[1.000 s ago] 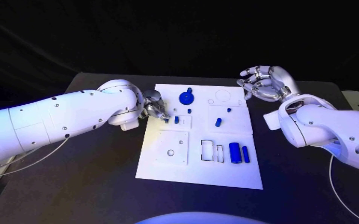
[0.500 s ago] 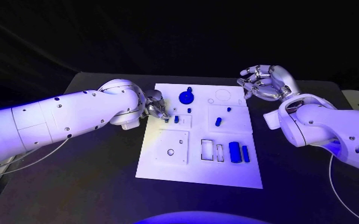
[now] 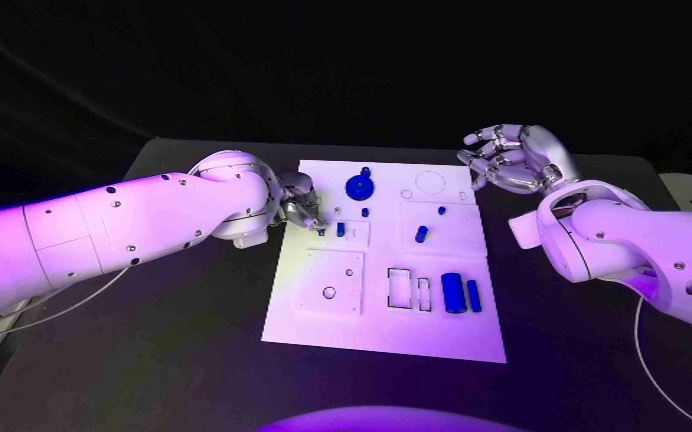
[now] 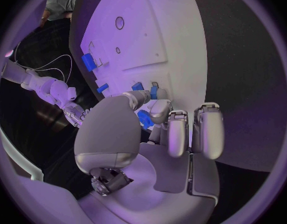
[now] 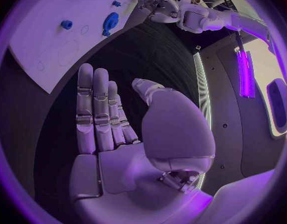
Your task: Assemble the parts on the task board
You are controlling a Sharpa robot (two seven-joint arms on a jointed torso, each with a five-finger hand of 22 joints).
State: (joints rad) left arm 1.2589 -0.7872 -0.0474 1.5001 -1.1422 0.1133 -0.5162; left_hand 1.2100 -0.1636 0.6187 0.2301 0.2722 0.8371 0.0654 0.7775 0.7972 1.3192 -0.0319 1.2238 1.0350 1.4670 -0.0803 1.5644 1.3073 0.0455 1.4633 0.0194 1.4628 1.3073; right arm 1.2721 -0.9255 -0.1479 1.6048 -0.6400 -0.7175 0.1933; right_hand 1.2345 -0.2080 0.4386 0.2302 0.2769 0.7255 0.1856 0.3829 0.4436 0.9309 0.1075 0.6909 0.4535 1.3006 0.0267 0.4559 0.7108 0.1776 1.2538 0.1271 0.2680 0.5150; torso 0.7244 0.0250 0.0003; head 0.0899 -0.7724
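Several small blue plastic parts (image 3: 453, 294) lie on the flat white rectangular task board (image 3: 381, 332), which rests mid-way on the black counter (image 3: 173, 352): a round gear-like blue disc (image 3: 359, 188) near its far edge, a short blue peg (image 3: 421, 235) at its middle, and two long blue bars side by side near its right edge. At the board's left edge, the left robot hand (image 3: 300, 207) pinches a small blue piece (image 4: 144, 118) between thumb and fingertip. Off the far right corner, the right robot hand (image 3: 505, 160) hovers empty, fingers spread apart.
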